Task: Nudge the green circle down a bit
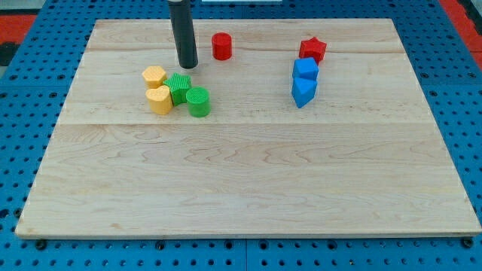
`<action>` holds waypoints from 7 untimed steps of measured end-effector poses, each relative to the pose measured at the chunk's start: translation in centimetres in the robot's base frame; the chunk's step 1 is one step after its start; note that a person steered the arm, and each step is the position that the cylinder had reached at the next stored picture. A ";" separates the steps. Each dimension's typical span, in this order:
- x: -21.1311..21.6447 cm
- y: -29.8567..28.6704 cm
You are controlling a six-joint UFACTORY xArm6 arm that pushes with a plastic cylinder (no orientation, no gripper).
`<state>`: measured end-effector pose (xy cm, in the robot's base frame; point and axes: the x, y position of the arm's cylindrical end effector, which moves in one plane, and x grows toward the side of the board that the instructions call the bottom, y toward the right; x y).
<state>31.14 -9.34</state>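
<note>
My tip (pixel 187 66), a plain rod end with no jaws to spread or pinch, rests in the upper left of the frame, just above the green blocks. Leftmost sit two yellow blocks (pixel 156 88), touching a ribbed green block (pixel 179 87); the green circle (pixel 198 102) adjoins it lower right, with bare wooden board (pixel 248 181) below. Further right stand a red cylinder (pixel 221 46), then a red star (pixel 312 50) over two blue blocks (pixel 304 81), well clear of the board's right edge.

wood board (pixel 248 188), blue pegboard (pixel 22 90) bg
</note>
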 end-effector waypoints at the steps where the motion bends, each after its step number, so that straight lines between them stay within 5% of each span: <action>1: 0.0 0.0; 5: 2.3 3.4; 7: 12.4 9.4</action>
